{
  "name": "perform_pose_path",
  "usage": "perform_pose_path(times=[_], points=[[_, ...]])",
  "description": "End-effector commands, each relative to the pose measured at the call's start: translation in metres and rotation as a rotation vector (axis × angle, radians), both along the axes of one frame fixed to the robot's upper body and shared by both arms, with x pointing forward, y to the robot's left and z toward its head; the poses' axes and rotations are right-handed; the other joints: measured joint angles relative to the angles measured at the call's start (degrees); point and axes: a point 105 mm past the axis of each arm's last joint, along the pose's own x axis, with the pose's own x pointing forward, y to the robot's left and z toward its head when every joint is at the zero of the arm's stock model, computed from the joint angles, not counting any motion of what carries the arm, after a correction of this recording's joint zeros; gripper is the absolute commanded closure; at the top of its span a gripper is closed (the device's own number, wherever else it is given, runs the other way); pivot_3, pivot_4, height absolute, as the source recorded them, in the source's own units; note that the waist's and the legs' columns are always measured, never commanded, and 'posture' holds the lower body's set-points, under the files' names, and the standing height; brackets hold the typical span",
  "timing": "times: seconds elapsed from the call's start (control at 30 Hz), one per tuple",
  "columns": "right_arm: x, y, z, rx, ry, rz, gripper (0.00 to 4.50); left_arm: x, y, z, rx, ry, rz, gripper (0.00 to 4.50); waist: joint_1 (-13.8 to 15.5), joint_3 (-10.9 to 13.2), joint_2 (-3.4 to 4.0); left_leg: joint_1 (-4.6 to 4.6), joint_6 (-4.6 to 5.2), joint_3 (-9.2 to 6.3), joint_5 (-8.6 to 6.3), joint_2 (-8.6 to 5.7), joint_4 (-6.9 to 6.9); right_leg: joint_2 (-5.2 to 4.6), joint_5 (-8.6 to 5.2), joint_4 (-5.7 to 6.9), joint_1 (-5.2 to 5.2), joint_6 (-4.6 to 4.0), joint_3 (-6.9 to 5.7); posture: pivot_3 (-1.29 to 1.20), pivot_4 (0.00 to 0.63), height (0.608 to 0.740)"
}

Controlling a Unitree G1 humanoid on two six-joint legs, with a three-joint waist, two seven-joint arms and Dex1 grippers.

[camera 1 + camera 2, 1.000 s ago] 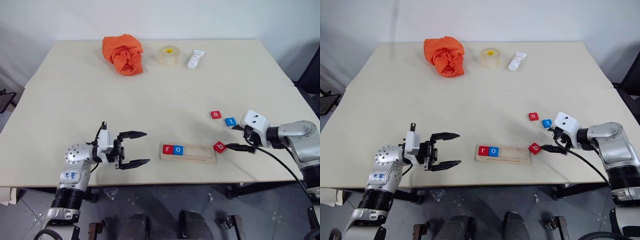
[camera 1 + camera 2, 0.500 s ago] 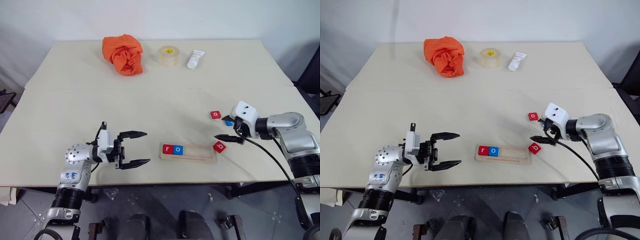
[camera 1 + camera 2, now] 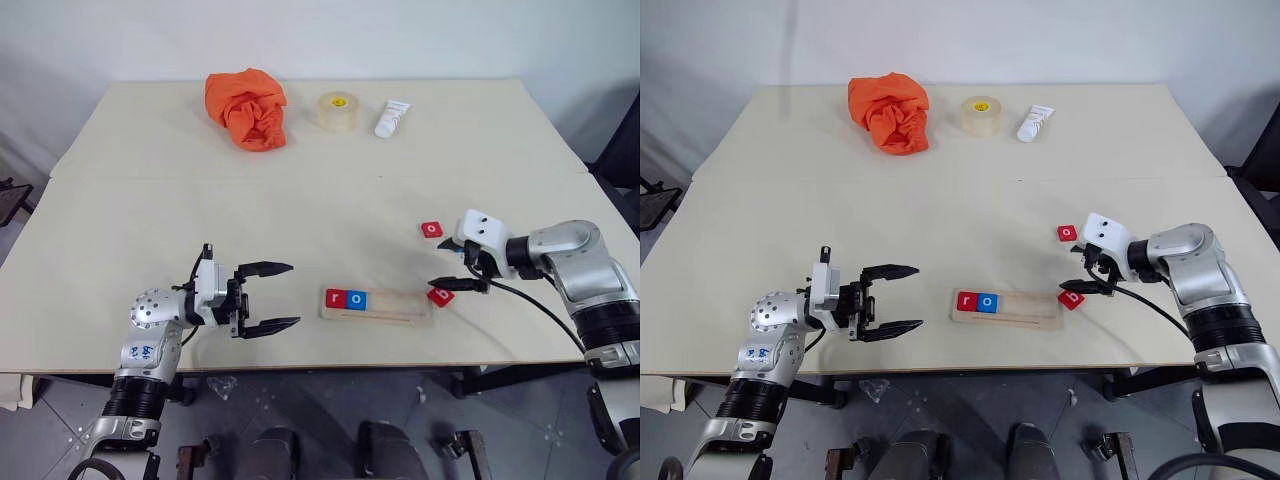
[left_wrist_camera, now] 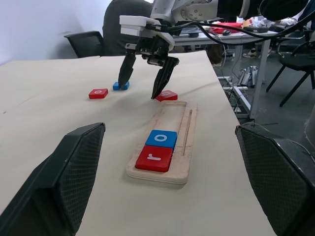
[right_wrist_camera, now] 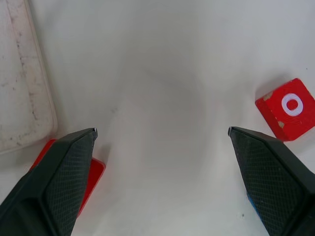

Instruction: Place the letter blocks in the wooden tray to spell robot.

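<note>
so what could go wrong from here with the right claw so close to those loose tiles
1. The open right claw hangs among three loose tiles; one finger stands right by the red b tile, so lowering could knock it aside instead of gripping it.
2. That tile rests against the end of the wooden tray; a push there might shift the tray and the seated r and o.
</note>
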Motion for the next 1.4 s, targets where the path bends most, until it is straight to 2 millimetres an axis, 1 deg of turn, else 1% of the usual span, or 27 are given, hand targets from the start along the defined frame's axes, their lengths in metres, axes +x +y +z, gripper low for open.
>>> perform_pose_path(times=[0.03,0.3,0.53,0.63,0.77,0.87,0.93,1.03,1.13,1.2,1.4], points=[[0.0,-0.012,0.011,-0.032,-0.033,-0.018,0.03,-0.001,0.001,0.006,-0.012,-0.035,0.008,0.0,-0.03,0.0,0.0,0.0,0.0,0.0,0.0,0.01,0.0,0.0,0.0,0.0,0.0,0.0,0.0,0.0,0.15,0.74],[-0.002,-0.027,0.008,-0.083,-0.028,-0.056,0.03,0.001,-0.001,0.006,-0.012,-0.035,0.002,0.0,-0.03,0.0,0.0,0.0,0.0,0.0,-0.01,0.0,0.01,-0.01,0.0,-0.01,0.0,0.0,0.0,0.0,0.15,0.74],[-0.005,-0.033,0.01,-0.097,-0.03,-0.06,0.03,0.001,-0.002,0.006,-0.013,-0.036,-0.001,0.0,0.08,0.0,0.0,0.0,-0.01,-0.01,-0.01,-0.01,0.04,-0.02,0.0,-0.03,0.0,0.0,-0.01,0.0,0.15,0.74],[-0.005,-0.03,0.021,-0.054,-0.068,-0.032,0.03,0.001,-0.002,0.007,-0.013,-0.036,0.0,0.0,-0.03,0.0,0.0,0.0,-0.01,0.01,-0.01,0.0,0.02,-0.01,0.0,-0.08,0.0,0.0,0.0,0.0,0.15,0.74],[-0.015,-0.029,0.03,-0.043,-0.067,0.082,0.03,0.0,-0.002,0.006,-0.01,-0.033,-0.002,0.0,-0.01,0.0,0.0,0.0,-0.01,0.01,-0.01,0.01,0.02,0.01,0.0,-0.09,0.0,0.0,0.0,0.0,0.15,0.74],[-0.022,-0.026,0.033,-0.031,-0.053,0.156,0.03,0.0,-0.001,0.006,-0.01,-0.034,-0.003,0.0,-0.02,0.0,0.0,0.0,-0.01,0.01,-0.02,0.01,0.03,0.01,0.0,-0.1,0.02,0.0,-0.01,0.0,0.15,0.74],[-0.031,-0.026,0.027,-0.072,-0.023,0.236,0.03,-0.001,-0.001,0.006,-0.01,-0.032,-0.005,0.0,-0.03,0.0,0.0,0.0,-0.01,0.02,-0.01,0.01,0.03,0.01,0.0,-0.11,0.01,0.0,-0.01,0.0,0.15,0.74],[-0.039,-0.034,0.013,-0.152,0.034,0.296,0.03,-0.001,-0.001,0.006,-0.009,-0.031,-0.007,0.0,0.0,0.0,0.0,0.0,-0.01,0.02,-0.01,0.02,0.02,0.01,0.0,-0.11,0.01,0.0,-0.01,0.0,0.15,0.74],[-0.036,-0.037,0.005,-0.203,0.04,0.323,0.03,-0.002,-0.001,0.006,-0.008,-0.03,-0.011,0.0,-0.05,0.0,0.0,0.0,-0.01,0.02,-0.02,0.01,0.04,0.0,0.0,-0.12,0.02,0.0,-0.01,0.0,0.15,0.74],[-0.033,-0.034,0.002,-0.205,0.041,0.34,0.03,-0.004,0.0,0.007,-0.007,-0.029,-0.015,0.0,-0.09,0.0,0.0,0.0,-0.01,0.04,-0.01,0.02,0.04,0.01,0.0,-0.13,0.01,0.0,0.0,0.0,0.15,0.74],[-0.033,-0.028,-0.007,-0.199,0.062,0.394,0.03,-0.008,0.005,0.007,0.011,-0.024,-0.014,0.0,-0.19,0.01,0.01,0.0,-0.03,0.03,-0.02,0.06,0.04,0.02,0.0,-0.13,0.0,0.0,-0.02,0.0,0.15,0.74]])
